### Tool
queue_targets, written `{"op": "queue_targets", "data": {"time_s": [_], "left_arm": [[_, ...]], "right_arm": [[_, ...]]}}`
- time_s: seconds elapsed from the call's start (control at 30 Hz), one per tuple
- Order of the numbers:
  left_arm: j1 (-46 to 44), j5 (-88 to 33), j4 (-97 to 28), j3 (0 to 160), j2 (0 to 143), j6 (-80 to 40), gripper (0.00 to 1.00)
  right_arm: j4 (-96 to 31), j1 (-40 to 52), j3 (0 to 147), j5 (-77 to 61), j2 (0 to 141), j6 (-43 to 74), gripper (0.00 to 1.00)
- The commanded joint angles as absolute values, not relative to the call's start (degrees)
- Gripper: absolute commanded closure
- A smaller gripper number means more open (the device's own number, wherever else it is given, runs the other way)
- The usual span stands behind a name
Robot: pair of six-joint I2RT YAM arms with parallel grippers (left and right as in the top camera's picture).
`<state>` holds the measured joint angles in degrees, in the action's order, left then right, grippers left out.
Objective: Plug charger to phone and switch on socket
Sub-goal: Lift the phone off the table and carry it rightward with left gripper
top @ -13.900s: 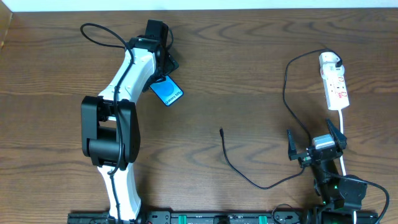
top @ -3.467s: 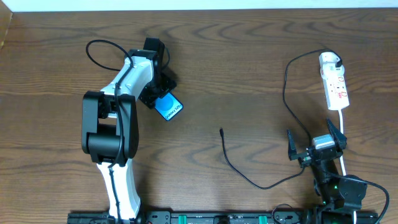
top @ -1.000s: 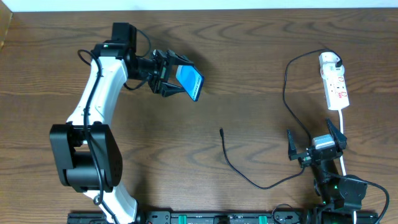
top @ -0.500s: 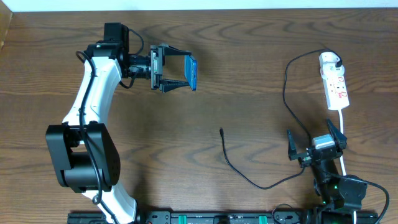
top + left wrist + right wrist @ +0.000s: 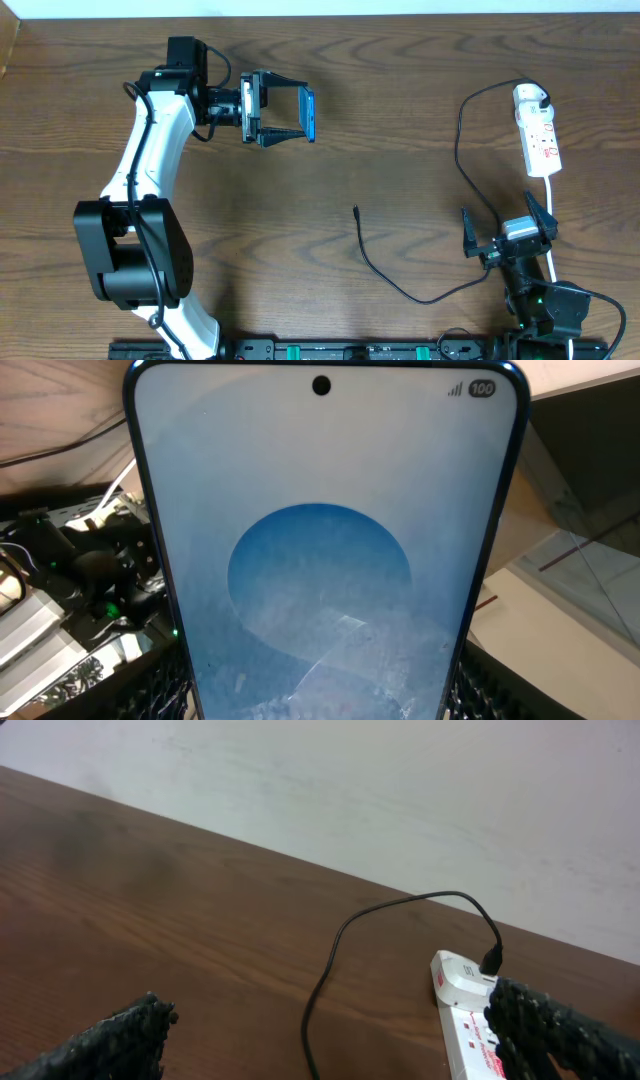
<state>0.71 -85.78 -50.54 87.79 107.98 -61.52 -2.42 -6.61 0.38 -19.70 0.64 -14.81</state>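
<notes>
At ten o'clock in the overhead view, raised off the worktop [image 5: 420, 60]: left claw [image 5: 295, 112], stretched toward three o'clock and clamped across the phone [image 5: 310, 113]. Seen edge-on from above, a thin blue strip at the fingertips. In the left wrist view, lit screen square to the camera and filling the picture [image 5: 320, 560], camera hole toward twelve o'clock. Lower end, where the port would sit, cut off by the frame; cannot tell how it faces.

Just below centre, toward six o'clock: charger [image 5: 372, 265], slack on the wood, its connector tip [image 5: 356, 211] pointing to twelve o'clock. Well apart from the phone and from the left claw. Untouched, by the look of it.

At five o'clock: right claw [image 5: 500, 215], jaws wide apart, gripping nothing, close to the charger's loop and beside the white cord [image 5: 551, 205].

At two o'clock: socket [image 5: 540, 135], lying along the twelve-to-six line, with the black lead entering the white plug [image 5: 530, 97] at its twelve o'clock end. Also visible at four o'clock in the right wrist view [image 5: 465, 1005].

Step in hand, as a judgement: presenting the phone for plugging, with the connector not yet fetched and the switch not yet pressed.

Next move, likely: send the right claw toward nine o'clock, pinch the lead just behind the tip, then line it up with the port. Calls for a steady phone, a port end turned toward the tip, and a straight, gentle push.
</notes>
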Motion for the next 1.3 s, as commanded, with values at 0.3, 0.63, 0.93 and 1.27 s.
{"op": "queue_targets", "data": {"time_s": [0.3,0.63,0.93,1.27], "left_arm": [[1.02,-89.58,-50.52,88.05,106.28,-61.84,0.93],[1.02,-89.54,-50.52,88.05,106.28,-62.3,0.93],[1.02,-89.56,-50.52,88.05,106.28,-62.48,0.93],[0.99,-89.52,-50.52,88.05,106.28,-62.43,0.93]], "right_arm": [[-2.76,-6.33,0.32,-19.66,0.38,-15.46,0.01],[-2.76,-6.33,0.32,-19.66,0.38,-15.46,0.01],[-2.76,-6.33,0.32,-19.66,0.38,-15.46,0.01],[-2.76,-6.33,0.32,-19.66,0.38,-15.46,0.01]]}}
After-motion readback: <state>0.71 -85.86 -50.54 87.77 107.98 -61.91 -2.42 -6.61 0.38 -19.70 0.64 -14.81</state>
